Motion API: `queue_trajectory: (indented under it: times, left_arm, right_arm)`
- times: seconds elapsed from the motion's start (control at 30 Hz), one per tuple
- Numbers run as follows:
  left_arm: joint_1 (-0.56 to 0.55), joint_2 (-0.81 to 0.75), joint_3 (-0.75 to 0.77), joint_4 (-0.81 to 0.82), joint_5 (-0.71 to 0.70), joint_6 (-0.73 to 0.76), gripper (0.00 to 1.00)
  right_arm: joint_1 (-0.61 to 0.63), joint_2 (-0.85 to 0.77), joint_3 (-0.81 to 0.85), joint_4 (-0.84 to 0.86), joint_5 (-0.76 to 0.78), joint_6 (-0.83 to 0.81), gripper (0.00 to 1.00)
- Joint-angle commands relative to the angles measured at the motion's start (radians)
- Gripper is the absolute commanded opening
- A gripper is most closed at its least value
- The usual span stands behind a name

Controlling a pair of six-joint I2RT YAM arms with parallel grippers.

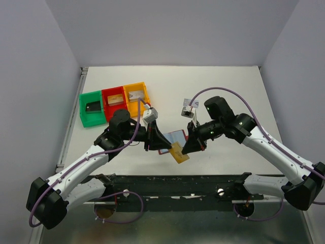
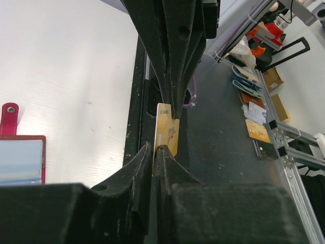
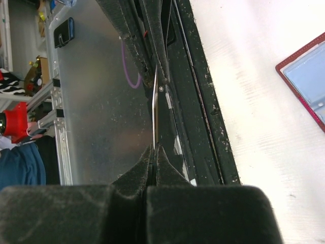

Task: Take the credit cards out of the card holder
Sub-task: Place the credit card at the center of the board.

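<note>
Left gripper (image 2: 154, 150): its fingers sit against both faces of the gold card (image 2: 165, 131) at one end. As far as its wrist view shows, the card is pinched. The card stands on edge in the air over the near edge of the table (image 1: 228, 91), between the two arms.

Card holder (image 1: 174, 137): lies open on the table just behind the card, blue lining up. Neither gripper touches it.

Right gripper (image 3: 154, 150): clamped tight on the opposite end of the same card.

Step in hand, by judgement: a handover from right to left. The left should have a square, firm pinch well onto the card before the right lets go. The right should then back straight off along the card's plane, so the thin card is not twisted or flicked loose.

Count:
- Grippers: two.
- Card holder: one.
- Bins: three.
  - Green bin (image 1: 94, 122) shows one black card (image 1: 93, 107).
  - Red bin (image 1: 116, 113) shows one tan card (image 1: 115, 98).
  - Orange bin (image 1: 136, 85) shows one pale card (image 1: 137, 94).
- Cards in view: at least five.
- Whether any card remains in the holder cannot be told.
</note>
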Motion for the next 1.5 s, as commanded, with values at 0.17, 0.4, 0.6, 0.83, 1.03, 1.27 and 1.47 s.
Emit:
queue_trajectory:
  times: [0.17,0.4,0.6,0.83,1.03,1.27,1.47]
  left_arm:
    - [-0.004,0.007,0.008,0.068,0.045,-0.023,0.0]
    - [-0.001,-0.01,-0.007,0.105,0.002,-0.053,0.0]
    - [0.094,-0.028,-0.046,0.21,-0.117,-0.169,0.0]
    - [0.184,-0.012,-0.035,0.183,-0.623,-0.287,0.0]
    - [0.186,0.206,0.094,0.138,-0.898,-0.364,0.0]
    - [0.184,0.476,0.268,0.096,-1.039,-0.398,0.0]
    - [0.183,0.674,0.37,0.121,-1.049,-0.451,0.0]
  right_arm:
    - [0.013,-0.012,0.036,-0.021,0.016,-0.004,0.0]
    - [0.01,-0.055,0.039,-0.003,0.157,0.056,0.55]
    - [-0.019,-0.116,0.069,-0.013,0.409,0.157,0.67]
    - [-0.027,-0.283,-0.072,0.109,0.825,0.275,0.67]
    - [-0.027,-0.398,-0.292,0.29,0.842,0.401,0.66]
    - [-0.028,-0.429,-0.445,0.411,0.765,0.472,0.64]
    - [-0.027,-0.384,-0.451,0.41,0.74,0.45,0.63]
